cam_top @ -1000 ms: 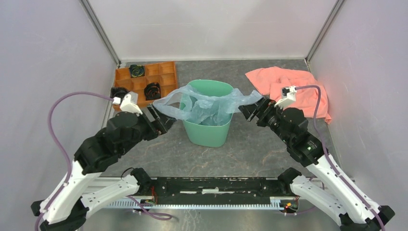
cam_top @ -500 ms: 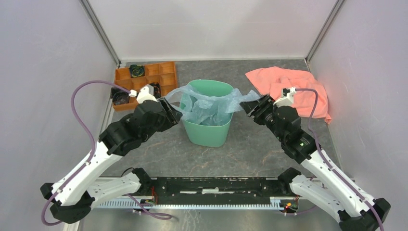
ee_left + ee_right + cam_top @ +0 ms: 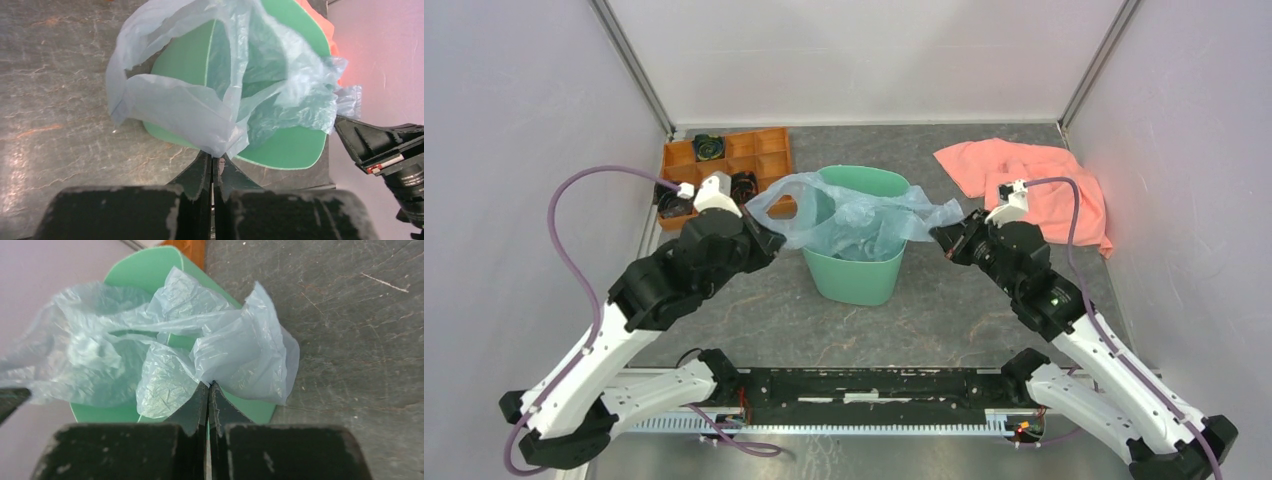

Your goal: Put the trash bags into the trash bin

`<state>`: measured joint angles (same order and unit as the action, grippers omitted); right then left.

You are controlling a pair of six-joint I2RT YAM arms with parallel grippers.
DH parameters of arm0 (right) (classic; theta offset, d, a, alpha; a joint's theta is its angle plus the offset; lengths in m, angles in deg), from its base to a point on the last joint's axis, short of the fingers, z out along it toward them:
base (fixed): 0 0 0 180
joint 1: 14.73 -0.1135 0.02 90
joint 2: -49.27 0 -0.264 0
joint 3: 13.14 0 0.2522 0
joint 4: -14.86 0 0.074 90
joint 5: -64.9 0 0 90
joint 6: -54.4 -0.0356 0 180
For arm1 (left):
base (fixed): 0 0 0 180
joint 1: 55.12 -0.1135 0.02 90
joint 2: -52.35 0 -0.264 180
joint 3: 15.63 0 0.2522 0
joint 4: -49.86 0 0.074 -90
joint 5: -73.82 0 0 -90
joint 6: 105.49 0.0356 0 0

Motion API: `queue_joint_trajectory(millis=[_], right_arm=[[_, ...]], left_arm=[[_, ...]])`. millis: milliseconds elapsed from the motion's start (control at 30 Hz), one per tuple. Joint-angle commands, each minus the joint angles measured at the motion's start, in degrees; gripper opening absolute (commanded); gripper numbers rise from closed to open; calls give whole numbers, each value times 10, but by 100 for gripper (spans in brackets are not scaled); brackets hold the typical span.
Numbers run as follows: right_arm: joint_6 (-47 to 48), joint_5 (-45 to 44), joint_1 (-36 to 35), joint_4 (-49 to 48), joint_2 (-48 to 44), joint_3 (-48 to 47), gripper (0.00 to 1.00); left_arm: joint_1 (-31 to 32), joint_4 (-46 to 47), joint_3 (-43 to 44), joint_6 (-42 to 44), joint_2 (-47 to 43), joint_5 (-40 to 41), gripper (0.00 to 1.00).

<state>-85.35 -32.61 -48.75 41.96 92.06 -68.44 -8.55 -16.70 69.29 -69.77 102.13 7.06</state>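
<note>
Pinching the bag (image 3: 856, 212) by its left and right edges, the left gripper (image 3: 212, 159) and right gripper (image 3: 209, 386) are closed tight on thin plastic, likely to stretch it open; its middle sags inside the bin (image 3: 854, 278), edges outside the rim.

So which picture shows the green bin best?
The top external view: the trash bin shows nearly whole there, rim and front wall. Both wrist views show only parts of its rim, inside and outer wall around the trash bag.
</note>
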Motion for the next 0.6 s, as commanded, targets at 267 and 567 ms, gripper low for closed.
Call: queue_joint_trajectory(millis=[267, 567], right_arm=[[204, 70, -1, 150, -49, -23, 0], [255, 73, 0, 136, -40, -5, 0]], left_arm=[[-2, -80, -78, 10, -98, -6, 2], [-2, -69, -116, 14, -78, 36, 2]])
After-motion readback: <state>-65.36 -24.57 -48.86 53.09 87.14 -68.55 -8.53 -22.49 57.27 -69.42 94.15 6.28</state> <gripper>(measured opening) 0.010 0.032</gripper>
